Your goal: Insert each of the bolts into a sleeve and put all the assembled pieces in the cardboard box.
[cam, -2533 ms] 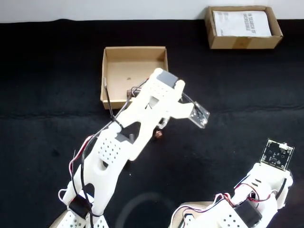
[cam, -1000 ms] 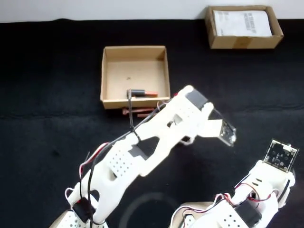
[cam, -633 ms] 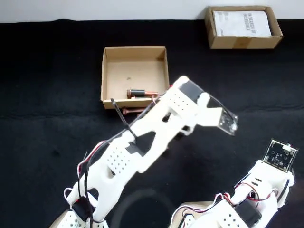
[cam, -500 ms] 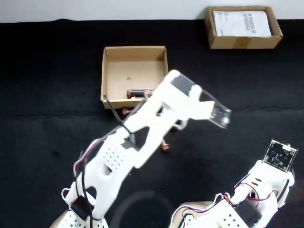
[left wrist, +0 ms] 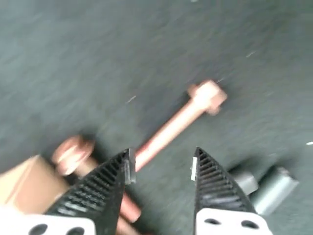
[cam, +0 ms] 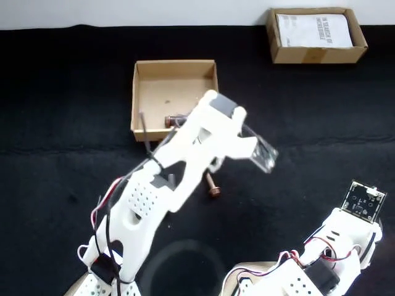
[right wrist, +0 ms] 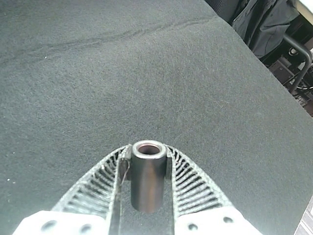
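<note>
The bolt (left wrist: 181, 122) lies flat on the bench (cam: 62, 185), near the front of the cardboard box (cam: 166, 86). Its long axis slants away from the box, with the head at the far end. The left gripper (left wrist: 161, 164) has swung back from the right and now hangs over the shaft, jaws parted and empty (a pick looks next). One assembled piece (cam: 171, 121) already sits in the box. The right gripper (right wrist: 148, 149) clamps a sleeve (right wrist: 148, 181), bore facing outward past the jaws.
</note>
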